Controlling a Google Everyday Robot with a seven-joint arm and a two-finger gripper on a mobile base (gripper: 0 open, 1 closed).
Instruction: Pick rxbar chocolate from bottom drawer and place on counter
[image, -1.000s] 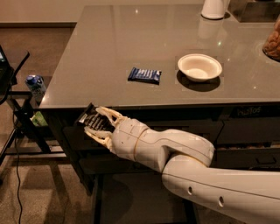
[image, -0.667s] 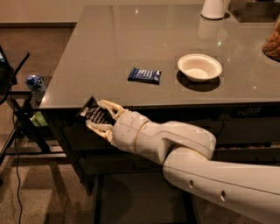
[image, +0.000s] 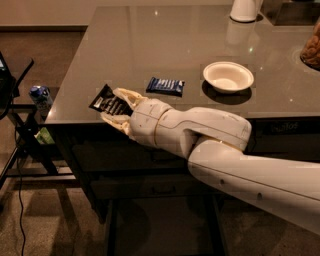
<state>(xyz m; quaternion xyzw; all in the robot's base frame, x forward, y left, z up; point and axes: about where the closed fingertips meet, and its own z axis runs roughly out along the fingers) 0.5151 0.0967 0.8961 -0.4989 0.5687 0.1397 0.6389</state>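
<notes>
Blue bar (image: 165, 85) and bowl (image: 228, 76) sit right of my gripper (image: 111, 104), clamped around the rxbar chocolate (image: 103, 99) over the counter (image: 150, 40) edge

One rxbar chocolate (image: 106, 102), one blue bar (image: 165, 86), one bowl (image: 228, 76), one hand (image: 112, 104) at the counter (image: 150, 45) edge.

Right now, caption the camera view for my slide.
Gripper holding the rxbar chocolate at the front edge of the counter, near a blue-wrapped bar and white bowl.
</notes>
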